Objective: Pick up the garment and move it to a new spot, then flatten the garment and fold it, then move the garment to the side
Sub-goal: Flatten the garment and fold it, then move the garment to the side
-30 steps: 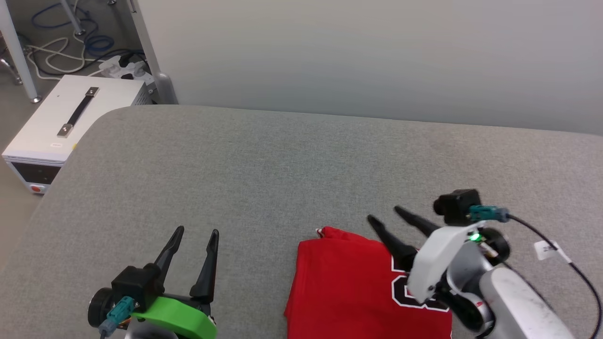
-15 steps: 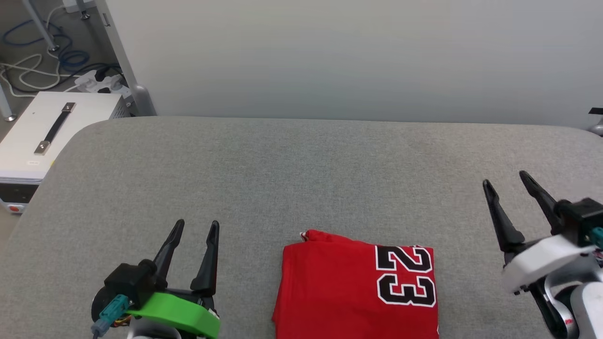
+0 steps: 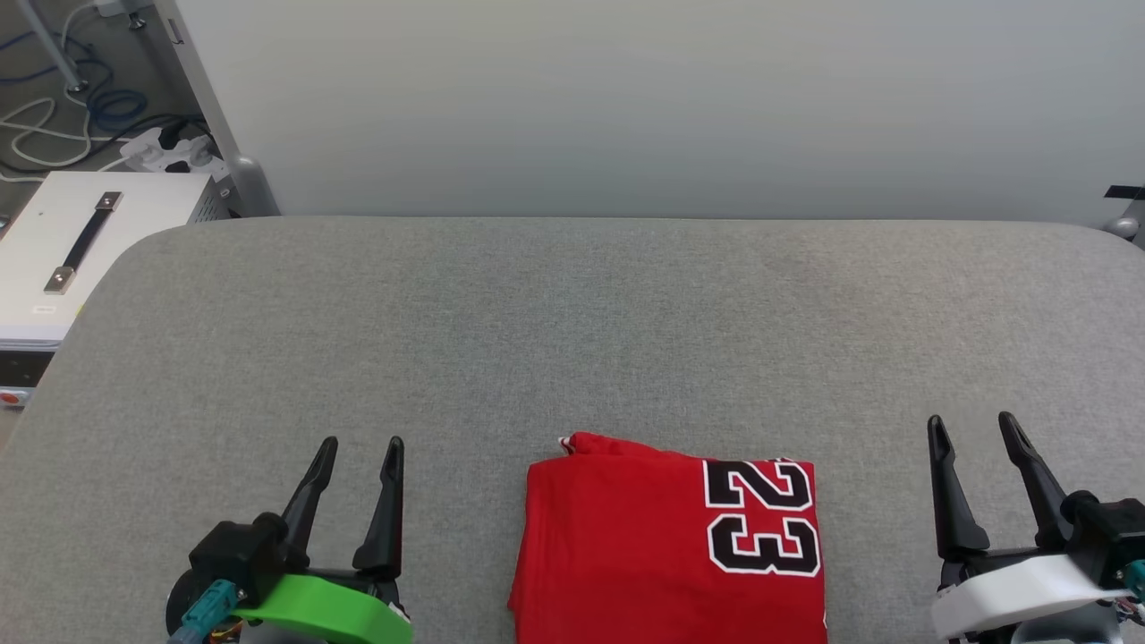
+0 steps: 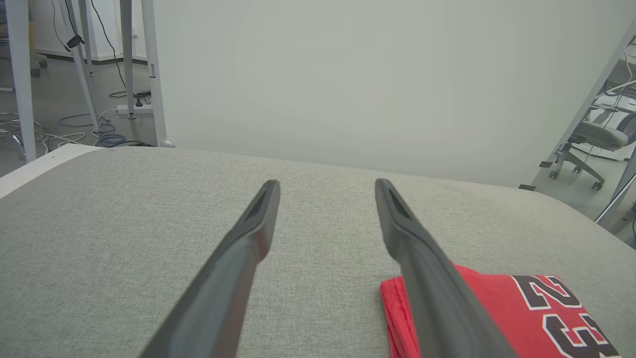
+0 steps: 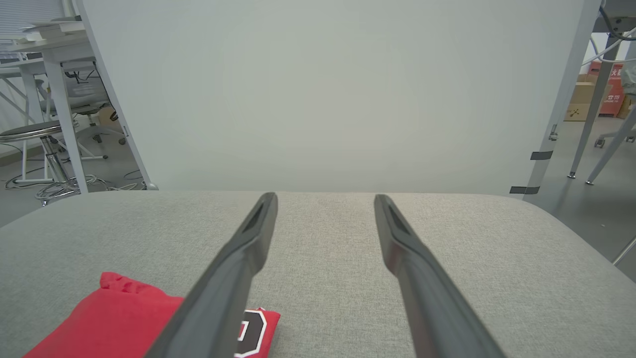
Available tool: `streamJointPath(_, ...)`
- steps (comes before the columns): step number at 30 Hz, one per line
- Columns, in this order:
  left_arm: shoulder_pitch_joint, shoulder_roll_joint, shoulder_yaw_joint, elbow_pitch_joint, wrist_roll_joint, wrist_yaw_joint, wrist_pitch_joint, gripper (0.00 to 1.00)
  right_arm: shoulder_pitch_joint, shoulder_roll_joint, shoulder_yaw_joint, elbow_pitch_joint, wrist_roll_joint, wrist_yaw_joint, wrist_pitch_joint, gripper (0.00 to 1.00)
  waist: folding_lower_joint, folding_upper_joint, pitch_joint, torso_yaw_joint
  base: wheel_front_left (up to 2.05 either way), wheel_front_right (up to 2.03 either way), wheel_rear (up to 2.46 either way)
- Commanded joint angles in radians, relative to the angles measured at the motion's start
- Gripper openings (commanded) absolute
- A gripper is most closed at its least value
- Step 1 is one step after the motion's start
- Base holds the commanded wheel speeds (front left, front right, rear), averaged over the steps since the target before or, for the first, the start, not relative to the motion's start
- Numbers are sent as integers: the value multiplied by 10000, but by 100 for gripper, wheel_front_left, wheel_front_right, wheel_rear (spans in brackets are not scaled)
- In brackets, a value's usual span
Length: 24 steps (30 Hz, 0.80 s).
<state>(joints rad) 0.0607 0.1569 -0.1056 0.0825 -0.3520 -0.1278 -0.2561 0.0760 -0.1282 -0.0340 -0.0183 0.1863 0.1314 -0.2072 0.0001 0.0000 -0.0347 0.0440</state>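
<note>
Nearby | white case (image 3: 54, 241) left of table (image 3: 537, 331) | cables (image 3: 107, 114) behind | garment (image 3: 617, 555) folded

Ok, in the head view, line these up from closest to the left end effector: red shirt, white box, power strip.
1. Red shirt, on the table, right of the left end effector.
2. White box, down off the table's left corner.
3. Power strip, farther back, behind the box.
</note>
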Motion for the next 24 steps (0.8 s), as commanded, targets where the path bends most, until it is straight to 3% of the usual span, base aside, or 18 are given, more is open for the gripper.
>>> streamJointPath(1,135,-3,-3,-20,92,-29,-57,100,131,66,0,30,-107,-7,-73,100,-1,0,14,3,0,0,0)
streamJointPath(13,31,52,-147,30,261,-29,-57,100,-9,149,75,361,16,-7,556,100,-1,0,78,25,0,0,0)
streamJointPath(17,-10,56,-199,68,214,-29,-57,100,-1,-12,484,158,173,-7,2538,100,-1,0,130,53,0,0,0)
streamJointPath(24,-183,61,-330,99,218,-29,-57,100,-147,-319,1027,-1066,1357,-7,7507,100,-1,0,444,177,0,0,0)
